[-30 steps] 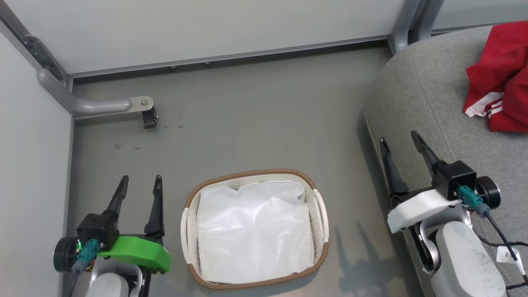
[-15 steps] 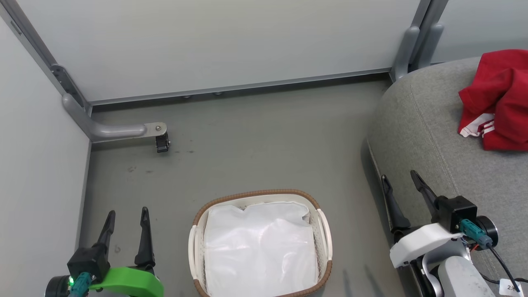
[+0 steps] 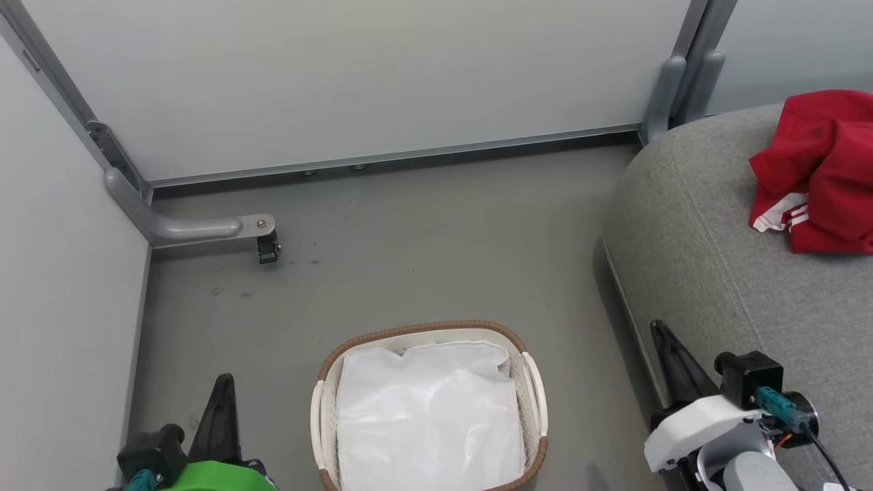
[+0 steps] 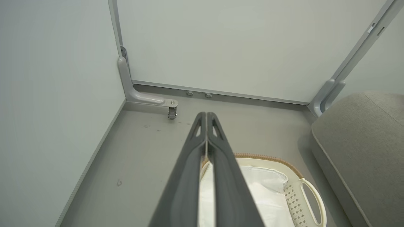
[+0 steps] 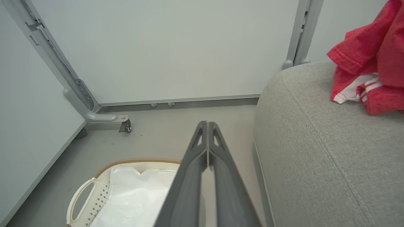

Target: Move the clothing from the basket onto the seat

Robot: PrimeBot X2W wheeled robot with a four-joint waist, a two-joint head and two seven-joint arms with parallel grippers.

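From the head view, the red clothing (image 3: 818,170) lies heaped on the grey seat (image 3: 709,286) at 2 o'clock. The basket (image 3: 423,329), at 6 o'clock on the floor (image 3: 423,232), holds nothing but its white sheet lining (image 3: 430,416). The left hand (image 3: 224,382) sits at 7 o'clock and the right hand (image 3: 660,331) at 4 o'clock beside the seat's edge, each with fingers pressed together and carrying nothing. The left wrist view looks along that hand's (image 4: 206,115) touching fingers, with the lined basket (image 4: 271,159) at 5 o'clock and the seat (image 4: 363,142) at 3 o'clock. In the right wrist view, the right hand (image 5: 207,124) is likewise closed and empty, and the clothing (image 5: 369,56) is bunched at 2 o'clock with a white-striped hem hanging from its lower fold. The move looks complete. The fabric appears light, limp and prone to sagging or sliding; any further lift would best pinch a thick gathered fold near the heap's crest, not the thin hem.
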